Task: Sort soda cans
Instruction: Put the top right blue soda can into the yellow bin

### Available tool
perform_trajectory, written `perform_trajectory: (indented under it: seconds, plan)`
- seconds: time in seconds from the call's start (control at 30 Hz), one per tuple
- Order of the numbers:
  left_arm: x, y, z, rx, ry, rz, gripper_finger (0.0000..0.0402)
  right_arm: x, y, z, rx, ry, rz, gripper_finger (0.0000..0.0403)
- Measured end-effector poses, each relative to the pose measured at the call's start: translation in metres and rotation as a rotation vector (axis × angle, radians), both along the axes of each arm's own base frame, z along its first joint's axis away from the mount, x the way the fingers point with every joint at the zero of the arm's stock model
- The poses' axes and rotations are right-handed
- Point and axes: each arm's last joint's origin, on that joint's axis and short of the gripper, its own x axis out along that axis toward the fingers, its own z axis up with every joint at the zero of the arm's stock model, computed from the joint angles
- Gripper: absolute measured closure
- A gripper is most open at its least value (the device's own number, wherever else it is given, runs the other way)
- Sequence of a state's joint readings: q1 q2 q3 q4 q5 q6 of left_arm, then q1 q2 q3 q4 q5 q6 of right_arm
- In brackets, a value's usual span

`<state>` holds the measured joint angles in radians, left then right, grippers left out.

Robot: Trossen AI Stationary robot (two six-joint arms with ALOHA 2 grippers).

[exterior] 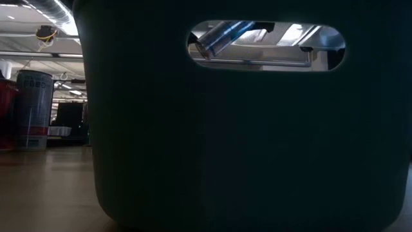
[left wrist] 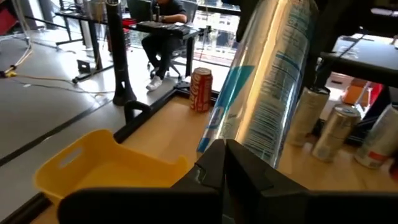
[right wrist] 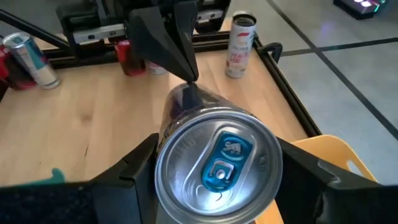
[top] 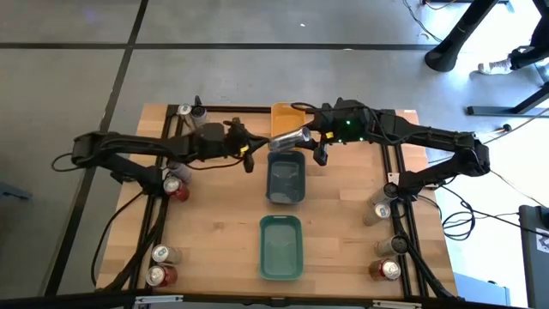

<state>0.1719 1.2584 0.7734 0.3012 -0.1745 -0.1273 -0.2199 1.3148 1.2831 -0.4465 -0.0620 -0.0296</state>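
Held can: a silver can with blue print (top: 292, 138) lies tipped on its side in the air, above the far end of the grey tray, just near of the yellow tray.
Right gripper: the right gripper (right wrist: 214, 165) clasps this can by its top end, one finger on each side of the silver lid with its blue tab.
Left gripper: the left gripper (top: 254, 153) has its fingers pinched together, empty, with the tips meeting the can's bottom end from the left.
Other cans: loose cans stand at the table's edges: two at the far left corner (top: 190, 112), a red one (top: 174, 186) at mid left, two at the near left (top: 160, 264), and five down the right edge (top: 383, 209).
Trays: a yellow tray (top: 286, 116) sits at the far centre, a grey tray (top: 286, 178) just near of it, and a teal tray (top: 280, 247) nearer still, all in one row.
Surface: a pale wooden table (top: 223, 223) with black rails along its left and right sides.
Room: grey floor around the table; in the left wrist view a person (left wrist: 163, 25) sits at a desk beyond it.
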Motion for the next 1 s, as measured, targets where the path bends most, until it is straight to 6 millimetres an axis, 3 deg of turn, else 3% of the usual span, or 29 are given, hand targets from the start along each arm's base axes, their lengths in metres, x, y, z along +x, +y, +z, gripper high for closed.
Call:
perform_trajectory:
  seconds: [0.27,0.73,1.0]
  plan:
    - [0.008,-0.001,-0.008,0.016,0.01,-0.026,0.0396,0.001,-0.002,0.003,0.004,-0.035,-0.035,0.0178]
    - [0.019,0.004,-0.024,0.017,0.054,-0.02,0.0397,0.026,-0.008,-0.002,-0.031,-0.134,-0.066,0.0178]
    - [-0.005,-0.003,-0.009,0.044,0.136,-0.056,0.0397,0.022,-0.03,-0.004,-0.123,-0.101,-0.256,0.0178]
